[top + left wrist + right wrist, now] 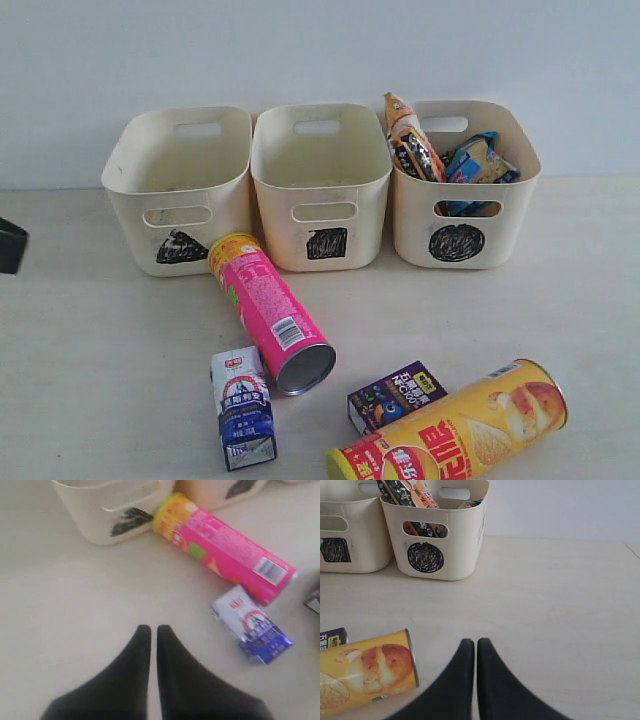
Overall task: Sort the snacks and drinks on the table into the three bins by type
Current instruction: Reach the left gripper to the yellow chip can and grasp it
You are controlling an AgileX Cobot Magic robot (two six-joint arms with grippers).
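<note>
— Our jaws?
— Left jaws, right jaws: pressed together, empty.
— Our snacks?
— Orange-black crinkly packet (412, 140) and blue-white crinkly packet (478, 160) in the circle-marked cream plastic bin (460, 215); pink chip tube (270, 310) and yellow chip tube (460, 425) lying on the pale beige worktop (100, 360).

The middle bin (280, 225) bears a black scribbled square. The left-hand bin (130, 225) beside it bears a triangle and the right-hand bin (415, 235) a circle. The pink tube (268, 305) in front carries a barcode label. The yellow tube's (450, 430) red lettering is unreadable.
</note>
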